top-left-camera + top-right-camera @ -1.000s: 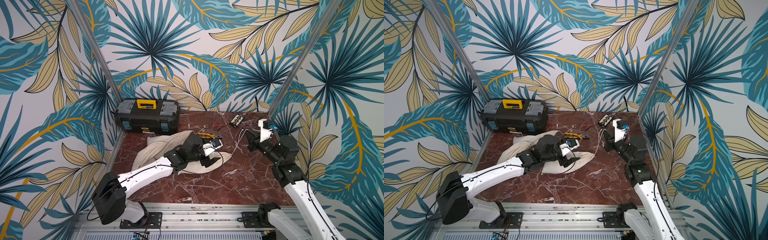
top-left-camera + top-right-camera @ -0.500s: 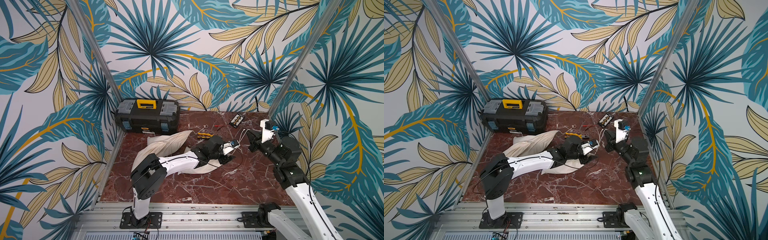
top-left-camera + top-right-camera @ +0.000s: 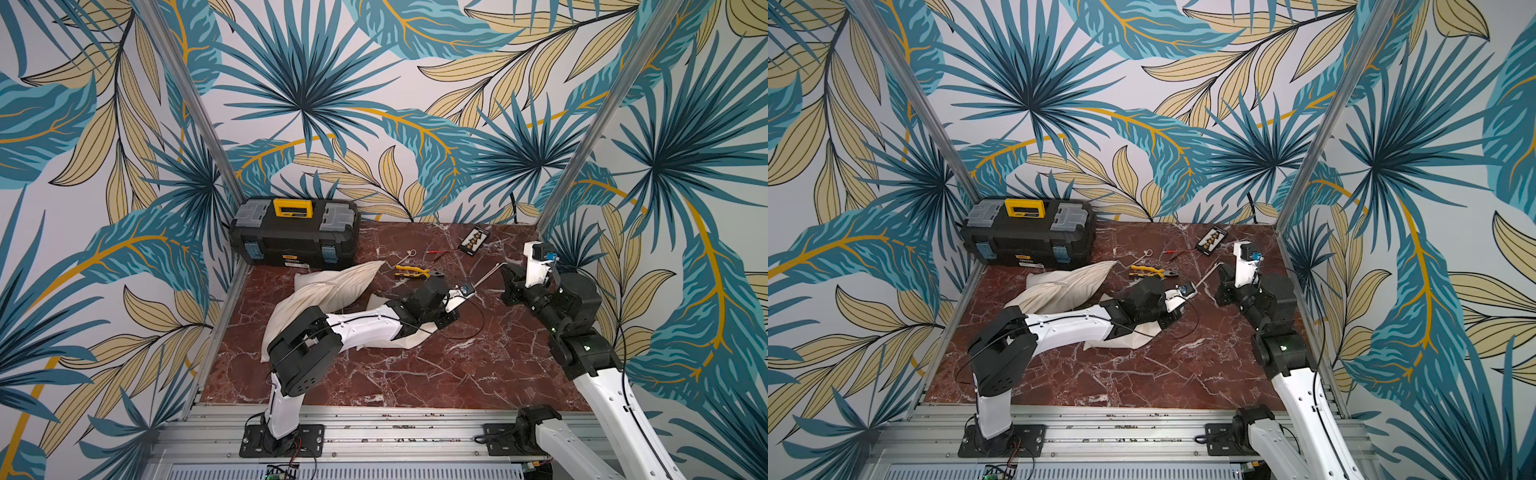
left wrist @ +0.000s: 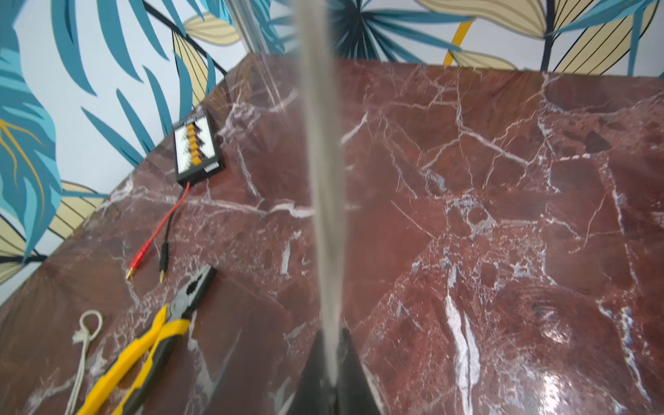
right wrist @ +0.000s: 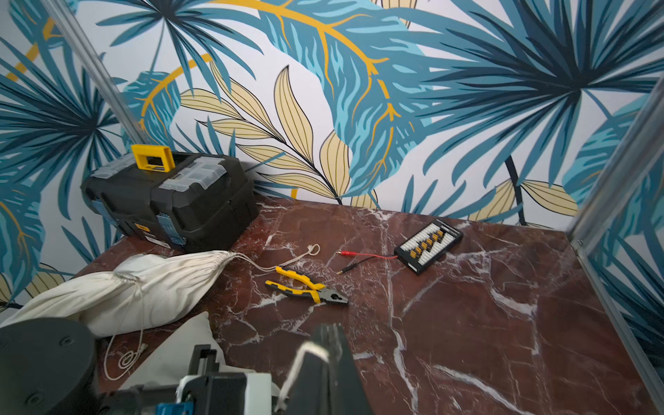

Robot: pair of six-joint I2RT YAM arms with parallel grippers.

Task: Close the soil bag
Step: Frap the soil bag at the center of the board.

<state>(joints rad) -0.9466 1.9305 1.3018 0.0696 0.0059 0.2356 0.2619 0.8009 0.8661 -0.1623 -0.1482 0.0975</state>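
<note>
STEP: drawstring (image 3: 490, 275) pull | JAWS: clamped tight on drawstring at left gripper (image 4: 332, 345) and right gripper (image 5: 325, 339) | BAG: soil bag (image 3: 332, 291) centre-left in both top views | HOW: draw apart steadily, drawstring taut, no jerks.

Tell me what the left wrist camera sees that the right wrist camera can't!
Only left wrist: the left gripper's fingertips, shut on the string. Only right wrist: the toolbox, the bag, and the right gripper, shut on that string. Both: the string, pliers, board with its leads, and the table.
</note>
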